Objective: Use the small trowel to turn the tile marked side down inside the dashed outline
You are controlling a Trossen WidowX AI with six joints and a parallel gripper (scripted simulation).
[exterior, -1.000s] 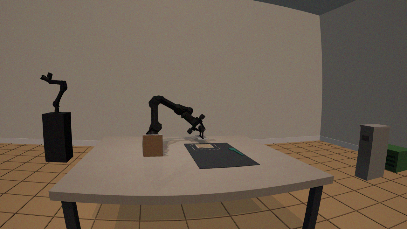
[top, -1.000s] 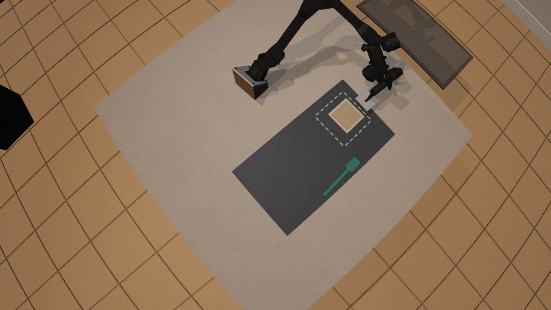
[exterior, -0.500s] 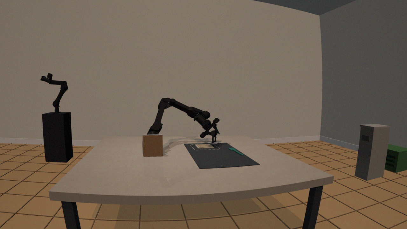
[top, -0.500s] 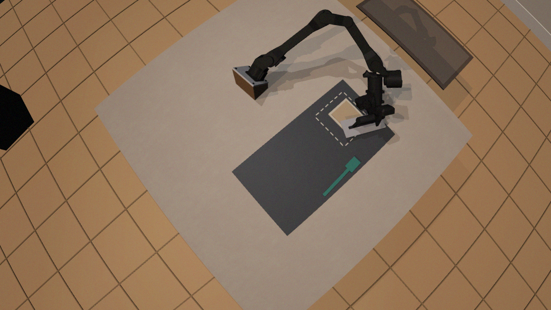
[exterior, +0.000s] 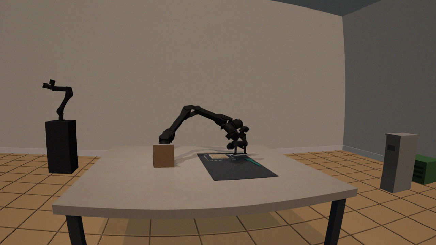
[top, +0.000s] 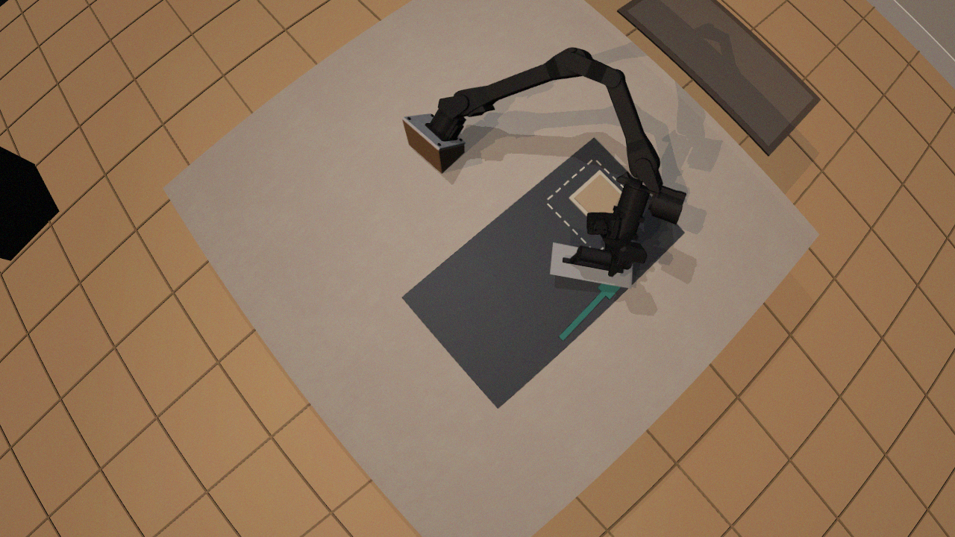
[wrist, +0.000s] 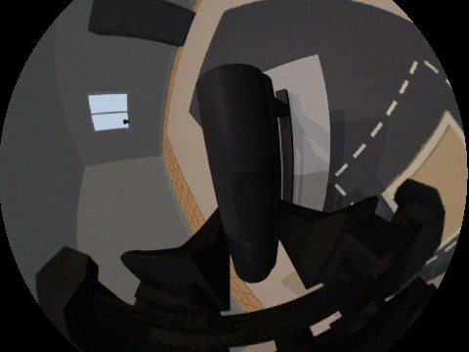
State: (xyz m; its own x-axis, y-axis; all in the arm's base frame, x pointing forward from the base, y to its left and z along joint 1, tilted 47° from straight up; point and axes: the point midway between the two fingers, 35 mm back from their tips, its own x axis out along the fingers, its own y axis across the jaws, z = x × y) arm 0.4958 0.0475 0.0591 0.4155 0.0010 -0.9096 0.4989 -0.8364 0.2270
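Note:
My gripper [top: 604,256] [exterior: 239,149] [wrist: 244,202] is shut on the dark handle of a trowel with a flat light grey blade [top: 567,263] [wrist: 307,92]. The blade lies low over the dark mat [top: 480,300] [exterior: 237,170], just outside the near corner of the dashed outline [top: 571,179] [wrist: 378,131]. The tan tile [top: 596,195] [exterior: 218,156] [wrist: 437,170] lies flat inside the outline, apart from the blade. A green trowel-shaped tool [top: 587,310] [exterior: 253,161] lies on the mat, its head right beside the grey blade's edge.
The arm's brown base block [top: 430,143] [exterior: 163,155] stands on the table left of the mat. On the floor are a dark panel [top: 721,66], a second arm on a black pedestal [exterior: 61,146], a grey cabinet [exterior: 398,161] and a green crate [exterior: 425,169].

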